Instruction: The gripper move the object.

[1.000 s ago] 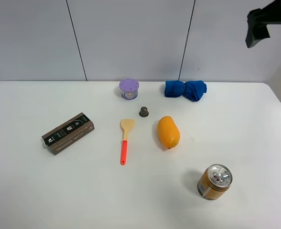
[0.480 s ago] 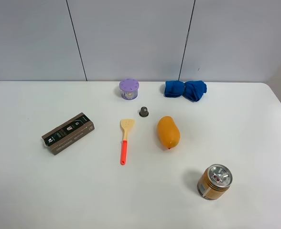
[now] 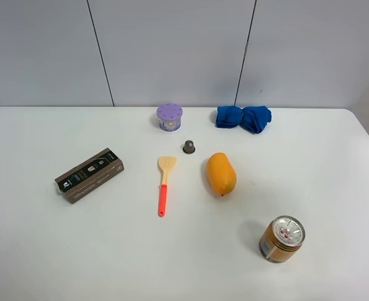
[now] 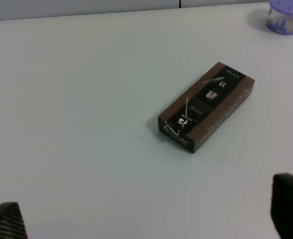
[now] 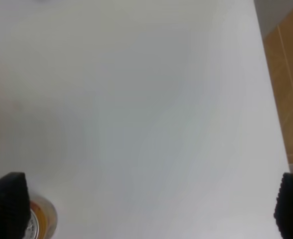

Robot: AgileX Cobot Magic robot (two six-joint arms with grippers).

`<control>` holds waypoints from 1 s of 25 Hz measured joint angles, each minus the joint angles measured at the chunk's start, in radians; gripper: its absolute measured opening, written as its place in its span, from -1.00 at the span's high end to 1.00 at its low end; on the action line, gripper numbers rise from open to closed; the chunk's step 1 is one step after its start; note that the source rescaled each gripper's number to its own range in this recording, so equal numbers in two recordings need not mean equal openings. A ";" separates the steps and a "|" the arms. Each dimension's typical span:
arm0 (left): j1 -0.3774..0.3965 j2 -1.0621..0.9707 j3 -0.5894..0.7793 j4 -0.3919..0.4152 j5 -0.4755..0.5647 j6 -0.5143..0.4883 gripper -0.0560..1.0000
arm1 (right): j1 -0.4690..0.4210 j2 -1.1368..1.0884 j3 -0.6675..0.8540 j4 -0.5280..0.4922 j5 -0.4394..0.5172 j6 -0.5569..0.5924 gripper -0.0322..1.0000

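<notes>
The object, a tiny dark grey-brown capsule (image 3: 189, 147), stands on the white table (image 3: 59, 251) between the purple container and the orange fruit. No arm shows in the exterior high view. My left gripper (image 4: 146, 219) is open and empty, its dark fingertips (image 4: 288, 206) wide apart above the table near a brown box. My right gripper (image 5: 149, 206) is open and empty, its fingertips (image 5: 7, 204) wide apart over the table near its right edge. The capsule is out of both wrist views.
A purple round container (image 3: 169, 116), a blue cloth (image 3: 243, 118), an orange fruit (image 3: 221, 174), a red-handled spatula (image 3: 164, 183), a brown box (image 3: 89, 174) and a gold can (image 3: 282, 238) lie on the table. The right wrist view shows the table's edge (image 5: 266, 74).
The black arm end at the top right of the exterior high view has moved off to the right and out of the frame. The things on the table have not moved.
</notes>
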 joint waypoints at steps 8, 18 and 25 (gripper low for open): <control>0.000 0.000 0.000 0.000 0.000 0.000 -1.00 | 0.000 -0.320 0.294 0.221 -0.236 -0.205 -1.00; 0.000 0.000 0.000 0.000 0.000 0.000 -1.00 | 0.000 -0.682 0.429 0.246 -0.249 -0.273 -1.00; 0.000 0.000 0.000 0.000 0.000 0.000 -1.00 | 0.000 -0.808 0.430 0.231 -0.157 -0.228 -0.98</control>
